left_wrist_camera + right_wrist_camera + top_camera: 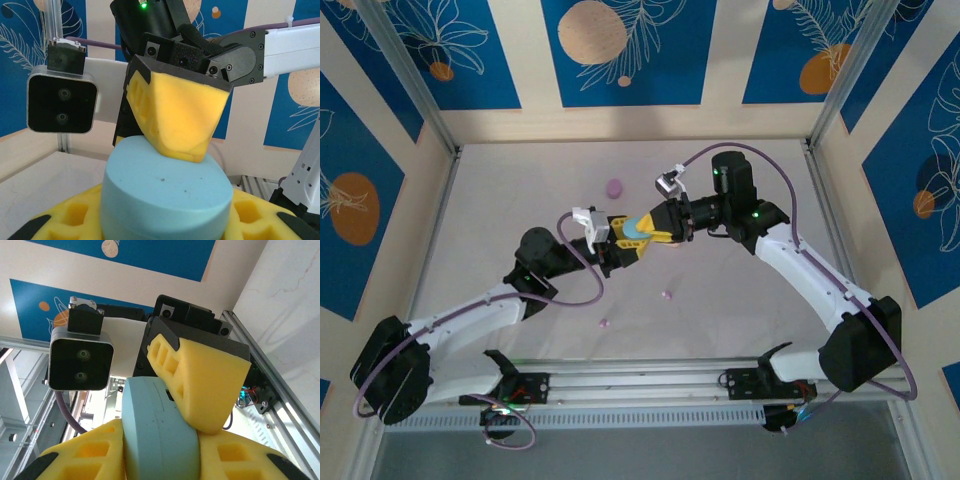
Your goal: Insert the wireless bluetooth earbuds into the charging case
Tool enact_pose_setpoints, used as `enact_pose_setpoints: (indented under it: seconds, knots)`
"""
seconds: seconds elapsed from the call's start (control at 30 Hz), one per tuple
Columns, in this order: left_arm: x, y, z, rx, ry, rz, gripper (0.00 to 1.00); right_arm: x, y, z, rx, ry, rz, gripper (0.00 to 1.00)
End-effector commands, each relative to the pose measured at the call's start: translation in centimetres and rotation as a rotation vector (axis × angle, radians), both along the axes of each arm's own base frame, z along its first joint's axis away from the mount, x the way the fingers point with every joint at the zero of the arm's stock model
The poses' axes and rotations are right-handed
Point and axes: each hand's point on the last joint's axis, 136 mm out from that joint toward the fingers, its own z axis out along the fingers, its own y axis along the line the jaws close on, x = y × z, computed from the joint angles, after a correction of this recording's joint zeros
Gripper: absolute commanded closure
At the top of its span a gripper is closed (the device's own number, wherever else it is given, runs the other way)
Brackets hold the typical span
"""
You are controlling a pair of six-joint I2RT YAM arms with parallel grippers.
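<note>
Gripping the light blue charging case point(636, 227) from two sides, the left jaws and the right jaws meet above the middle of the worktop point(520, 190). In the left wrist view the case sits clamped between that arm's own yellow foam pads point(75, 212), and a pad of the right jaws presses on its upper rim. In the right wrist view the case is likewise wedged between the right arm's own pads, so both pairs look closed on it. A thin seam runs round the shell and the lid appears shut.

Two tiny pale purple-pink earbuds lie loose on the worktop towards the arm bases, one point(667, 294) just nearward of the case, the other point(604, 322) further left and nearer. A purple oval case point(613, 187) rests beyond the arms.

The earbuds are probably very light, hard and smooth, so they may roll or squirt out of soft foam. Each is best pinched gently across its widest part, with the pad tips low against the worktop. The case looks stiff and slick. Holding it below the seam would leave the lid free to open.
</note>
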Motion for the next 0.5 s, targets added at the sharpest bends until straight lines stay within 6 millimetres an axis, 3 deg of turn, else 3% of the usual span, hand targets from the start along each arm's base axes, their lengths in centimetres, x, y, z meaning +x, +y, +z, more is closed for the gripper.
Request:
enact_pose_setpoints:
  seconds: [0.0, 0.1, 0.17, 0.3, 0.47]
  knots:
    - [0.2, 0.1, 1.1, -0.002, -0.012, 0.027, 0.6, 0.0, -0.2, -0.4, -0.008, 0.001, -0.018, 0.75]
    - [1.0, 0.2, -0.2, 0.053, 0.007, 0.073, 0.57, 0.6, -0.8, -0.6, -0.015, 0.0, -0.058, 0.77]
    - [1.2, 0.2, -1.0, 0.089, 0.015, 0.089, 0.46, 1.1, -1.0, -0.8, -0.022, 0.003, -0.083, 0.78]
    - [1.7, 0.7, -2.0, 0.124, 0.021, 0.137, 0.35, 2.5, -2.0, -2.0, -0.046, 0.023, -0.161, 0.78]
    - [2.5, 2.0, -3.2, 0.167, 0.036, 0.232, 0.32, 5.3, -4.4, -5.5, -0.102, 0.08, -0.311, 0.78]
